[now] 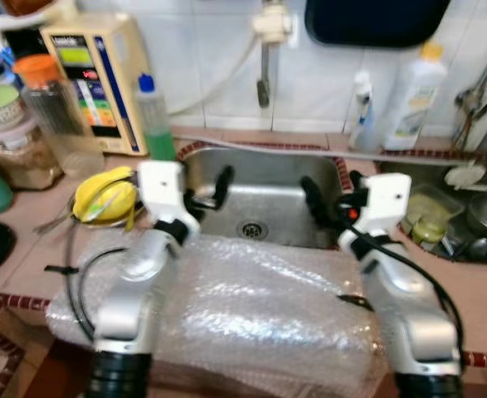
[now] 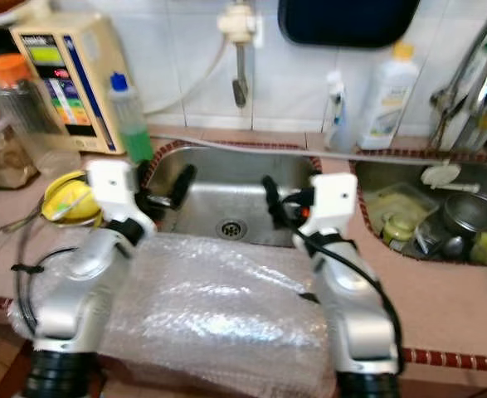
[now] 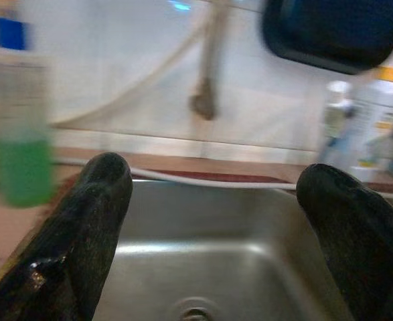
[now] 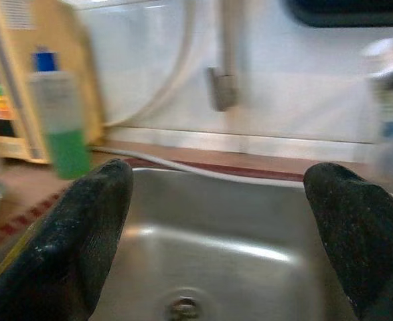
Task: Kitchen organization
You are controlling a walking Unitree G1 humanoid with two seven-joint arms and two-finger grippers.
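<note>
While we lean over the table, our left gripper (image 1: 212,190) and right gripper (image 1: 319,199) hover above the steel sink (image 1: 264,170), jaws spread and empty; bubble wrap (image 1: 251,307) lies under both arms, at the sink's front edge.

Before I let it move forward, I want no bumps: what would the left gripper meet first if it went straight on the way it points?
Probably the tiled wall behind the steel sink. The left gripper hangs open over the basin, aimed nearly level toward that wall; depth is unclear, so it might meet the sink's far rim first.
</note>
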